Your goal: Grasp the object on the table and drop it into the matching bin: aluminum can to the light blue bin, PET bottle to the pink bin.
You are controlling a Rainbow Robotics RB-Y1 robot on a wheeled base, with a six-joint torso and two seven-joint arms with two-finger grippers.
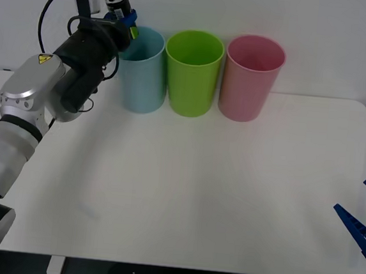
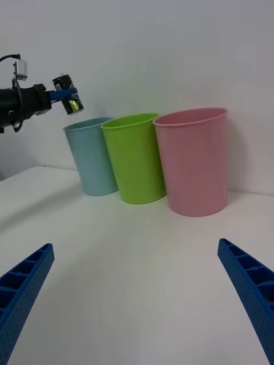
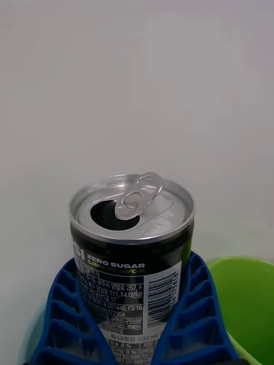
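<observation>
Above the far left end of the worktop (image 1: 184, 195), the left tool (image 1: 123, 24) pinches the aluminum can (image 1: 117, 4) between its blue ribbed fingers (image 3: 63, 308), well clear of the surface. The can stands close to upright, its long axis roughly vertical and its opened silver top uppermost. It hangs over the near-left rim of the light blue bin (image 1: 143, 69), seemingly not yet centred on the mouth, so the bin's opening lies just below and slightly to the robot's right of the can. That small offset is what the release likely depends on: a short shift toward the bin's middle would probably let the can fall inside without clipping the rim. The lime green bin (image 1: 192, 70) stands just beside the blue one, the pink bin (image 1: 252, 76) beyond it. The right tool (image 1: 362, 228) waits spread open, raised over the worktop's right edge, well apart from the bins.
</observation>
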